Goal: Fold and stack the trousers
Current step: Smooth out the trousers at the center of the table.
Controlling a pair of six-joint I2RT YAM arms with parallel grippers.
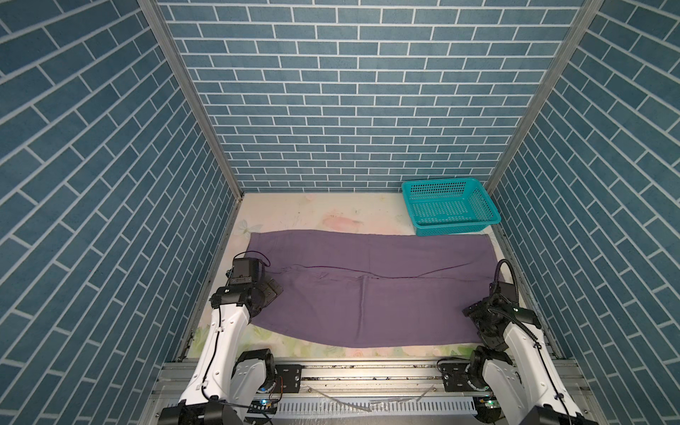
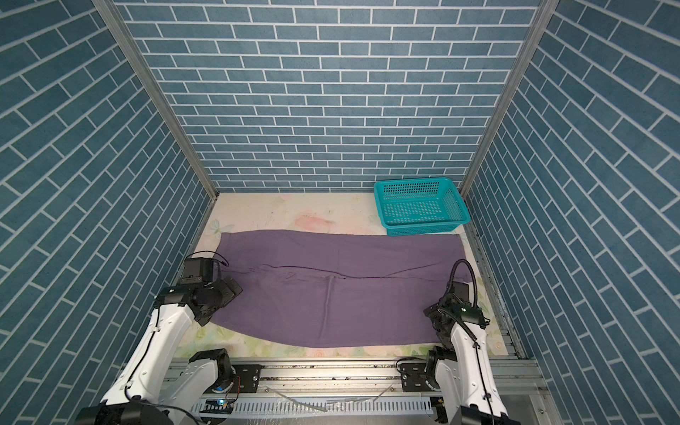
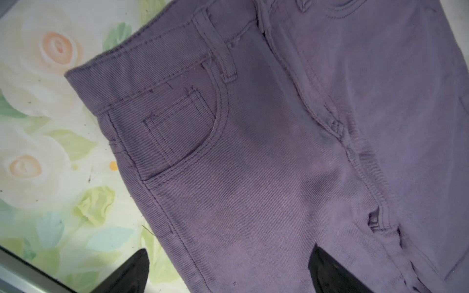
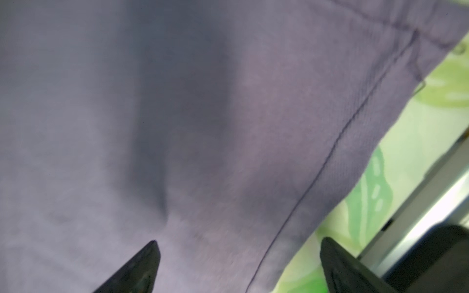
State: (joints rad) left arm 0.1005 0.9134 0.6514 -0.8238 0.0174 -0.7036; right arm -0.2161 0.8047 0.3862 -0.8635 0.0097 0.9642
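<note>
Muted-purple soft cloth trousers (image 1: 368,290) lie flat across the floral worktop (image 1: 312,215), just beside the teal plastic basket (image 1: 447,228). The left pincer (image 3: 229,266) near the waistband and the right pincer (image 4: 239,253) near the hem gape empty — a shallow pinch may catch one layer, skewing the fold.

A: What encloses the space?
B: Three walls: a back wall (image 1: 360,92) and two side walls (image 1: 92,165) in blue brick pattern with pale joints, met at the corners by grey metal posts (image 1: 191,99).
A: And below?
B: A table (image 1: 312,213) under a pale floral cover, roses and green leaves, smudged with dark marks. A grey metal rail (image 1: 368,371) runs along its near edge. Light is even, soft.
</note>
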